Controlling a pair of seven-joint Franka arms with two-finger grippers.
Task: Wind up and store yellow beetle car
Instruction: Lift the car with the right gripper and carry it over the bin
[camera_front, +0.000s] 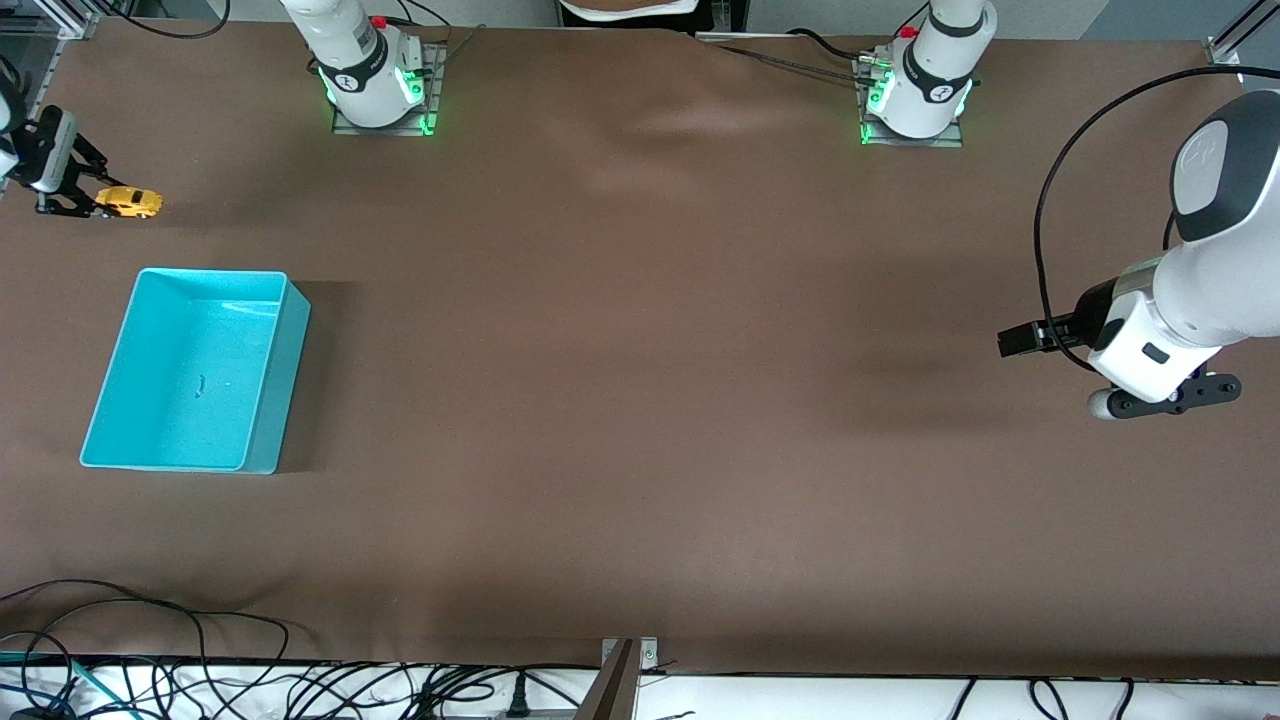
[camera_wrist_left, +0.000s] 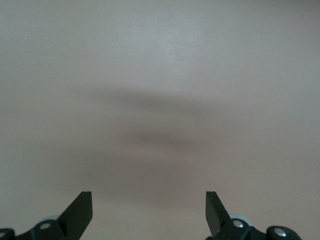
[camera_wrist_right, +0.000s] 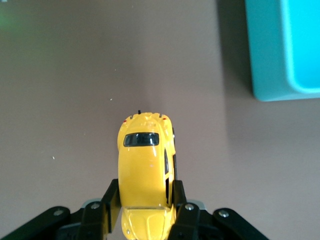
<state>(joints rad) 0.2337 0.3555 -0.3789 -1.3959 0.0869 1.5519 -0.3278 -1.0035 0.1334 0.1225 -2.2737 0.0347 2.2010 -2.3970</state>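
The yellow beetle car (camera_front: 130, 202) is a tiny rounded toy with dark windows, at the right arm's end of the table, farther from the front camera than the turquoise bin (camera_front: 110, 375). My right gripper (camera_front: 82, 206) is shut on its sides; in the right wrist view the car (camera_wrist_right: 146, 160) sticks out from between the black fingers (camera_wrist_right: 110, 197), well above the brown table top. My left gripper (camera_wrist_left: 149, 210) hangs open with nothing between its fingers, over bare table at the left arm's end (camera_front: 1015, 340), waiting.
The turquoise bin is open-topped and holds nothing but a small dark mark; its corner (camera_wrist_right: 280, 55) shows in the right wrist view. Cables (camera_front: 200, 670) lie along the table edge nearest the front camera. The arms' bases (camera_front: 375, 80) stand along the edge farthest from it.
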